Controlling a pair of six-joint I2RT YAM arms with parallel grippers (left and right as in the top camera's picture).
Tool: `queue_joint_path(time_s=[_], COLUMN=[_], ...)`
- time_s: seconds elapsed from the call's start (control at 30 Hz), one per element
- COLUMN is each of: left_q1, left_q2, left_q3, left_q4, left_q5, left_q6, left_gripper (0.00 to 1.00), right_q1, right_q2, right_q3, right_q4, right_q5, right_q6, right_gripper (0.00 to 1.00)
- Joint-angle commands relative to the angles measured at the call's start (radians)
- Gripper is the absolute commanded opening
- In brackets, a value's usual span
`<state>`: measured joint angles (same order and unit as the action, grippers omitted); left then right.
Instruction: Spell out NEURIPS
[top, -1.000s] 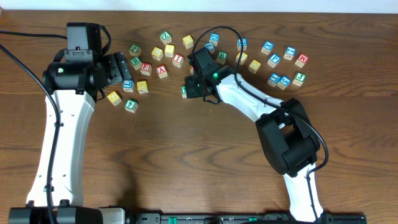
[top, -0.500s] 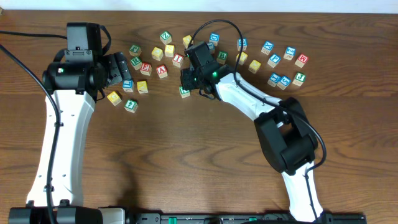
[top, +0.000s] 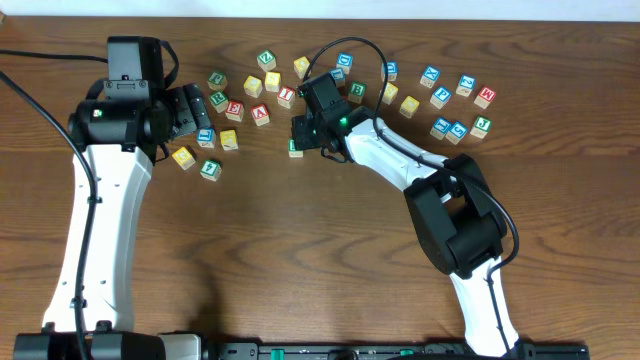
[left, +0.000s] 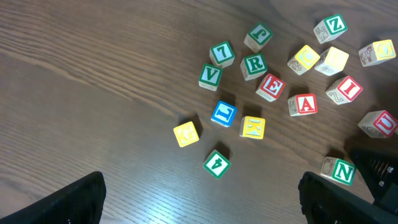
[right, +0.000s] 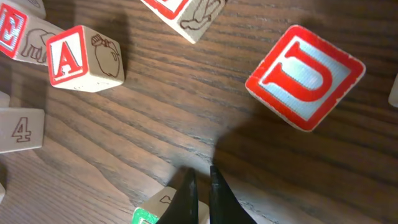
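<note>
Tabletop (top: 300, 250) open robot-side of N cube (left: 341, 169), U cube (right: 305, 78) close beyond.

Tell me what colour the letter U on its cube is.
Red, with a red border. The U cube shows best in the right wrist view.

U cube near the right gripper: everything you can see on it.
The U cube is a small pale wooden block; its top face shows a red U on a whitish panel with a red border. It sits flat on the table, turned diagonal in the right wrist view. Nothing touches it; the shut right gripper is close but apart.
</note>
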<state>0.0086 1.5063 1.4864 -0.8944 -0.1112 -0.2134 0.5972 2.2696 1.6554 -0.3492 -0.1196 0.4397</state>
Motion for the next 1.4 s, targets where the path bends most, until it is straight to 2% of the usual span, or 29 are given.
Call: queue_joint_path(time_s=[0.0, 0.33, 1.37], left_q1=[0.003, 0.003, 0.003], left_q2=[0.004, 0.004, 0.004], left_q3=[0.001, 0.001, 0.001], left_q4=[-0.006, -0.006, -0.007], left_q5=[-0.013, -0.013, -0.013], left_q6=[-0.010, -0.010, -0.010], left_gripper=[0.98, 0.98, 0.98], right_q1=[0.000, -0.002, 0.013], right_q2=[0.008, 0.008, 0.008], right_q3=[0.018, 0.018, 0.018], right_q4=[-0.010, 0.032, 0.016], right_q5=[-0.006, -0.007, -0.093], right_q6=[-0.006, -0.019, -0.119], right_gripper=[0.02, 0.07, 0.06])
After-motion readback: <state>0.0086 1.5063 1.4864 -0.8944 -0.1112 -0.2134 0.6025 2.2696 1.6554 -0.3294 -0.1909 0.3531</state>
